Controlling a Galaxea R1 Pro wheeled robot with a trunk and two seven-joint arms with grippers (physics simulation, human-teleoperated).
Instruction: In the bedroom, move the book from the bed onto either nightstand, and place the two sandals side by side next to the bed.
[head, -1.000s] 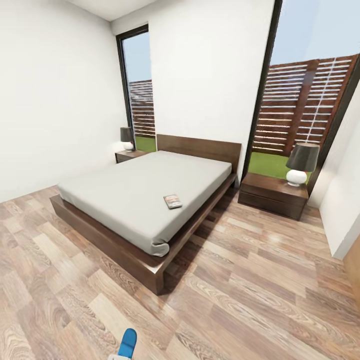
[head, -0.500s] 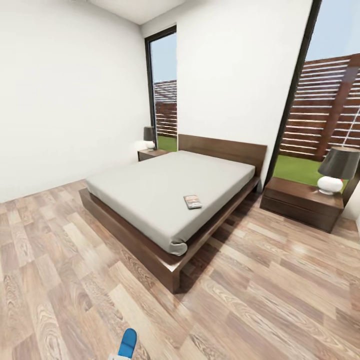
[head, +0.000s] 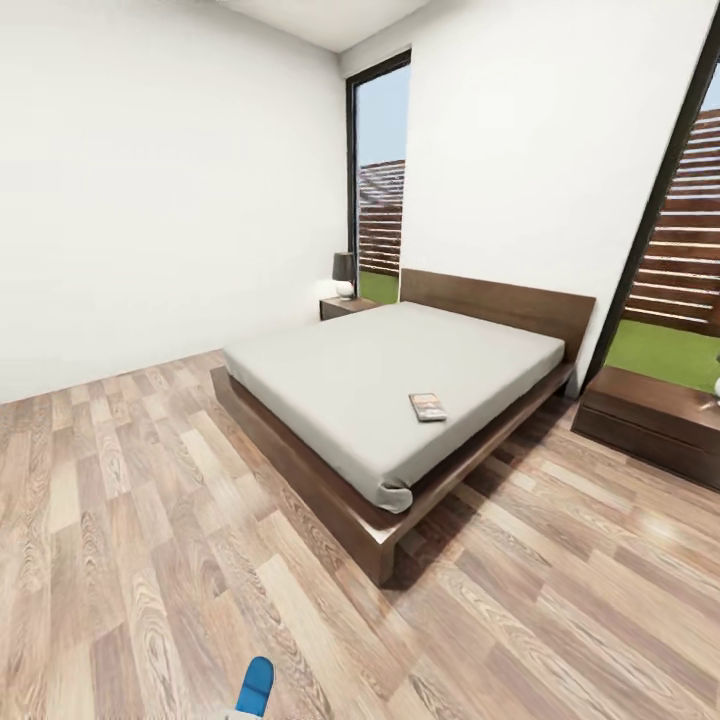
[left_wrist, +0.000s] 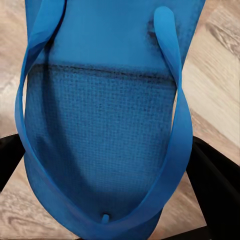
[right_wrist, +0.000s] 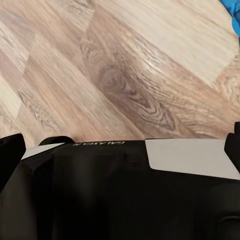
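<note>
The bed (head: 330, 470), low dark wood with a grey mattress, fills the middle of the head view. The book (head: 428, 406) lies flat on the mattress near its right edge. One nightstand (head: 650, 420) stands right of the bed. A second nightstand (head: 345, 305) stands at the far side under a window. My left gripper (left_wrist: 107, 170) is shut on a blue sandal (left_wrist: 105, 115), with black fingers (left_wrist: 217, 185) on both sides of its sole. The sandal's tip (head: 256, 688) pokes into the head view's bottom edge. My right gripper (right_wrist: 120, 150) stands open over the floor.
A small dark-shaded lamp (head: 344, 272) stands on the far nightstand. Wide wood-plank floor (head: 130, 520) stretches left of and in front of the bed. White walls and tall dark-framed windows (head: 380, 190) close the room. A blue sandal edge (right_wrist: 233, 11) shows in the right wrist view's corner.
The head camera has swung left, so the bed, book and nightstands sit further right in the picture and the right nightstand's lamp has left it. The sandal stays held.
</note>
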